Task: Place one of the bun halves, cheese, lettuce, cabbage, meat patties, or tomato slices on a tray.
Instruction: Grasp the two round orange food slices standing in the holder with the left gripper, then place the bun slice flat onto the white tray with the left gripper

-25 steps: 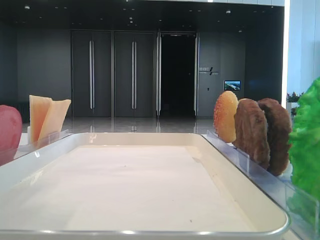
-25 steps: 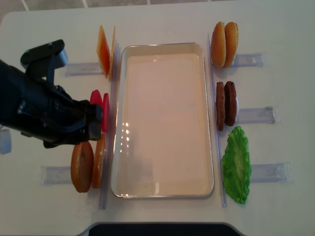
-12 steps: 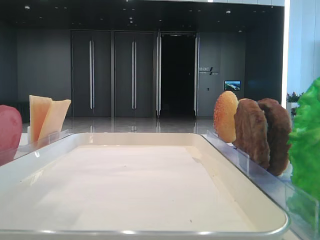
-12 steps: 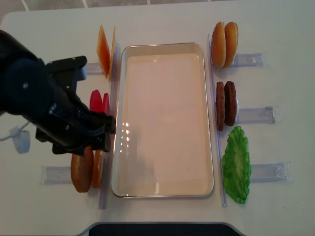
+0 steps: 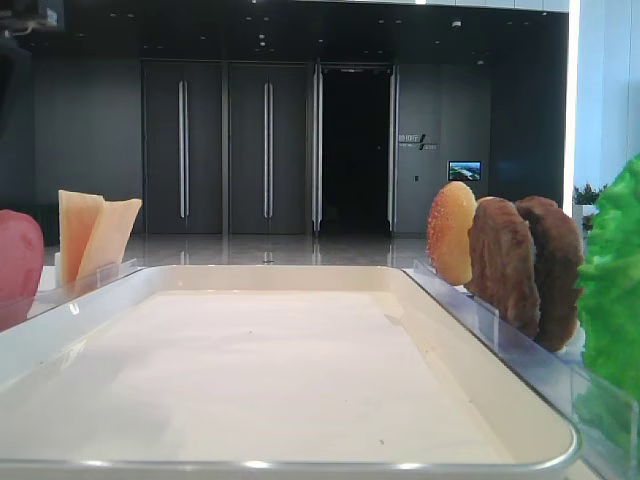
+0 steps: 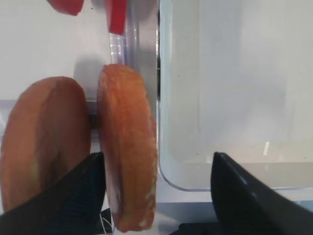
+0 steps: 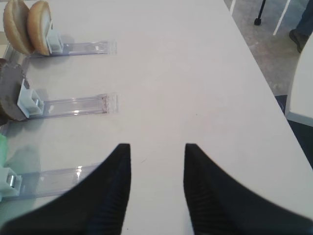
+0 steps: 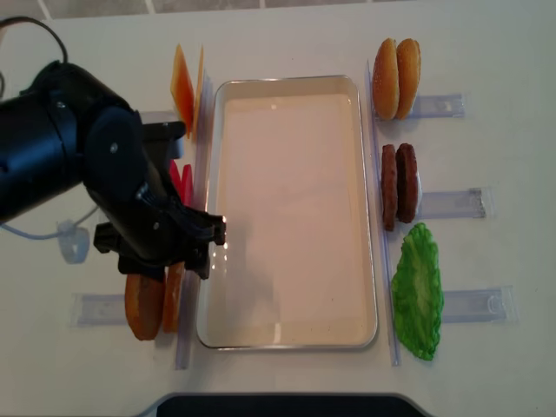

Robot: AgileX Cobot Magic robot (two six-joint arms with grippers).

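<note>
Low exterior view: the cream tray (image 5: 300, 380) lies bare, cheese (image 5: 92, 235) at its left, meat patties (image 5: 525, 265) and lettuce (image 5: 612, 290) at its right, dark doors behind.

Right wrist view: the right gripper (image 7: 157, 191) hangs parted, holding nothing, over the white table (image 7: 186, 73).

Left wrist view: the left gripper (image 6: 159, 188) gapes wide around the flat bun half (image 6: 128, 147), upright beside the tray's rim, golden-edged.

Overhead view: tomato slices (image 8: 180, 182) stand just beyond the arm.
</note>
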